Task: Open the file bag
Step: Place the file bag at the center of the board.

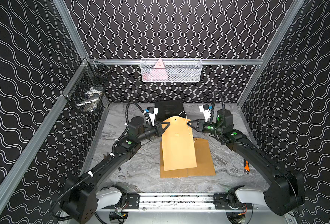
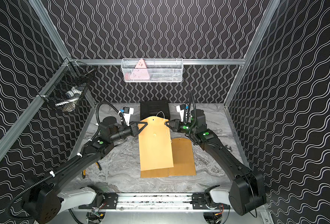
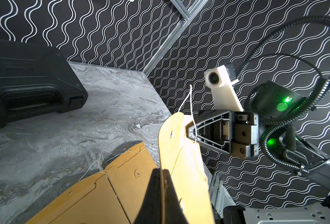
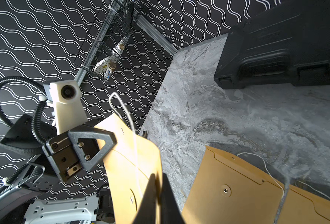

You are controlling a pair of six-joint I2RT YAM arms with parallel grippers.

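Observation:
A tan file bag [image 1: 177, 143] [image 2: 154, 143] hangs lifted over the table between my two grippers, its rounded flap [image 1: 175, 119] standing up at the far end. A loose white string [image 1: 189, 128] dangles along its right edge. My left gripper [image 1: 165, 124] [image 3: 161, 170] is shut on the bag's left edge [image 3: 181, 164]. At the right edge [image 4: 125, 164] my right gripper [image 1: 189, 122] [image 4: 158, 175] has its jaws close around the paper. The bag's lower end hangs above two other file bags [image 1: 203, 159] lying flat.
A black case [image 1: 169, 109] lies at the back of the table. A white wire basket [image 1: 171, 69] hangs on the back rail and a black wire basket [image 1: 88, 91] on the left rail. An orange tool [image 1: 246, 165] lies at the right, yellow-handled pliers [image 2: 84, 172] at the left.

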